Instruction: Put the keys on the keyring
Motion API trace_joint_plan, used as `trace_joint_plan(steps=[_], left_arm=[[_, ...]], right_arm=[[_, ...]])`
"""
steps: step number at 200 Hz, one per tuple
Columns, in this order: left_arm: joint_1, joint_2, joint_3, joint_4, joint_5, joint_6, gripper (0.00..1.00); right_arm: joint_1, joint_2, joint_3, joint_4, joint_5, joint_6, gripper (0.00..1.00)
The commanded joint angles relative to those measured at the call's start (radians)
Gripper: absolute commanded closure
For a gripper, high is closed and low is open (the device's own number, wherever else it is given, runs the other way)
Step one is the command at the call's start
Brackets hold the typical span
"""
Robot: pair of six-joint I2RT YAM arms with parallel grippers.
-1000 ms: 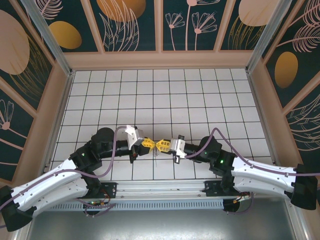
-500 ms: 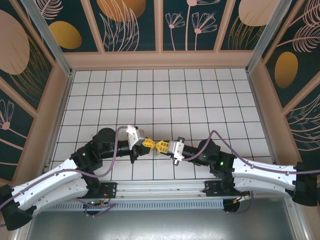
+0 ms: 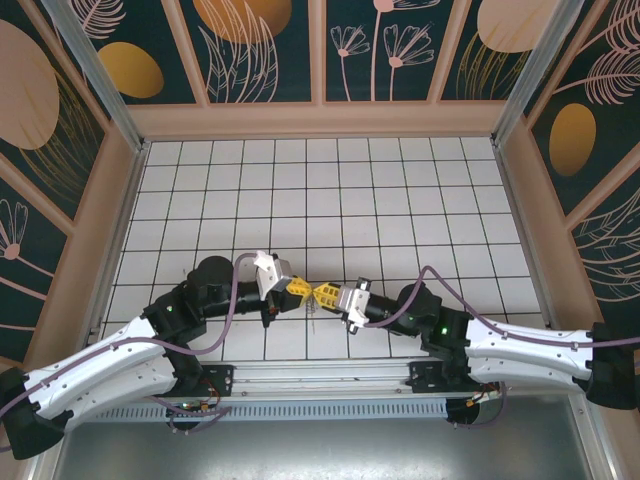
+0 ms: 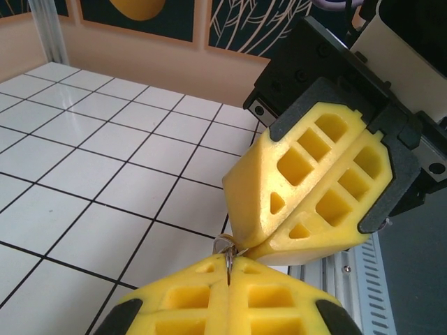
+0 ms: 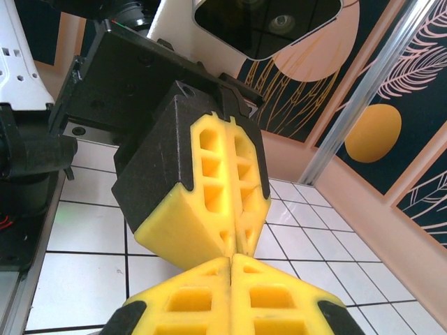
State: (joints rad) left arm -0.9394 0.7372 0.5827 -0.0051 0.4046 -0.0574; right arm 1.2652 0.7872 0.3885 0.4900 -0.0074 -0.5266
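My left gripper (image 3: 300,289) and right gripper (image 3: 323,293) meet tip to tip above the table's near middle. In the left wrist view my left gripper (image 4: 228,267) is shut on the thin edge of the keyring's small metal ring (image 4: 224,244), which pokes up out of its yellow fingers (image 4: 185,296). The right gripper (image 4: 246,244) comes in from the upper right, shut, its tips touching that ring. What its tips pinch is hidden. In the right wrist view my right gripper (image 5: 231,259) is shut, nose to nose with the left gripper (image 5: 236,246). The keys and the strap are hidden.
White tiled tabletop (image 3: 330,190) stretches behind the grippers, fenced by tan walls with floral panels (image 3: 265,50). A metal rail (image 3: 320,375) runs along the near edge under both arms. Purple cables (image 3: 232,285) loop over each wrist.
The right arm has barely shifted, keeping its tips against the left gripper. The left arm has barely shifted. Both grippers stay shut.
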Motion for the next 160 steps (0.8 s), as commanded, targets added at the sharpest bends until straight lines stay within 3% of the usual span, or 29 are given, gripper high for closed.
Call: trace_joint_plan(steps=[1,115,133,160], left_arm=[[0.008,-0.017,0.053,0.156,-0.044,-0.015,1.00],[0.007,-0.020,0.036,0.175,-0.044,-0.022,1.00],[0.007,-0.022,0.035,0.172,-0.046,-0.020,1.00],[0.008,-0.031,0.023,0.181,-0.037,-0.010,1.00]], right_arm=[[0.026,-0.016,-0.057,-0.070,-0.037,-0.031,1.00],[0.025,-0.002,-0.075,-0.043,-0.049,-0.049,1.00],[0.026,-0.031,-0.085,-0.035,-0.049,-0.022,0.87],[0.023,-0.126,-0.105,-0.009,-0.056,0.045,0.80]])
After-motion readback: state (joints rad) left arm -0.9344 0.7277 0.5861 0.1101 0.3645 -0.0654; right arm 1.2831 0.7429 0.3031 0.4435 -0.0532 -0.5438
